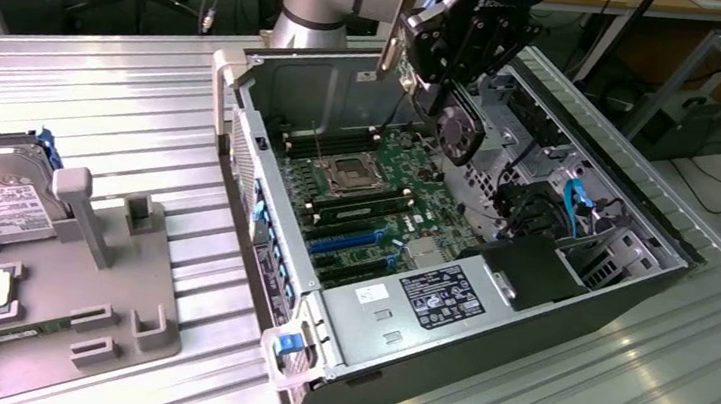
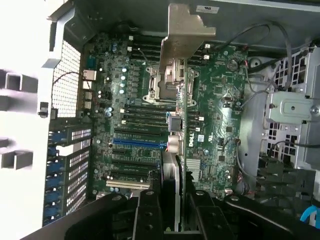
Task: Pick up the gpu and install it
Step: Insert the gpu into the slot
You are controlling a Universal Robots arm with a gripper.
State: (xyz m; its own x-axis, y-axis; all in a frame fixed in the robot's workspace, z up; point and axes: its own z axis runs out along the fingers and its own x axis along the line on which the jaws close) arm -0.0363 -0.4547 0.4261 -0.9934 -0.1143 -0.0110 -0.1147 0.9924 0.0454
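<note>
Hand (image 2: 174,212) tilted downward over the open computer case (image 1: 295,90), apparently pinching the gpu (image 1: 456,132) upright above the motherboard (image 1: 382,189).

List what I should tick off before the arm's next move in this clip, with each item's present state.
1. Grip: the claw is shut on the gpu, with a finger on each face: ok.
2. Height: the gpu hangs above the motherboard, clear of it: ok.
3. Target: the blue slot is empty: ok.
4. Alignment: in the wrist view the card's edge runs across the blue slot, not along it: not ok.
5. Bracket turned toward the case's slotted rear wall: not ok.
6. Cables: the blue cable lies by the drive bay, away from the card: ok.
</note>
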